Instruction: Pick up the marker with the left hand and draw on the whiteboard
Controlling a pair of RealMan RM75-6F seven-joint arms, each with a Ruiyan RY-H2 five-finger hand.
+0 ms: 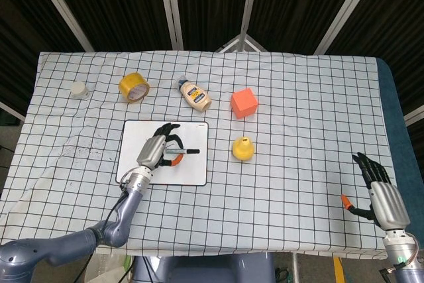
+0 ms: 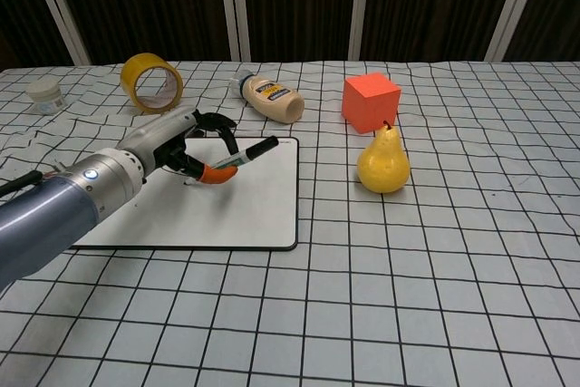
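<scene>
The whiteboard (image 1: 192, 171) (image 2: 258, 210) lies flat on the checked cloth, left of centre. My left hand (image 1: 155, 151) (image 2: 178, 146) hovers over its middle and pinches the marker (image 1: 183, 153) (image 2: 246, 157) between thumb and fingers. The marker has a white body and lies nearly level, its black end pointing right toward the board's right edge. Whether it touches the board cannot be told. My right hand (image 1: 381, 195) hovers over the near right corner of the table, fingers spread, holding nothing; only the head view shows it.
Behind the board stand a yellow tape roll (image 1: 134, 87) (image 2: 152, 82) and a lying mayonnaise bottle (image 1: 195, 95) (image 2: 270, 99). A red cube (image 1: 244, 103) (image 2: 371, 101) and a yellow pear (image 1: 243, 148) (image 2: 383, 162) sit right of it. A small white jar (image 1: 79, 89) (image 2: 43, 94) is far left.
</scene>
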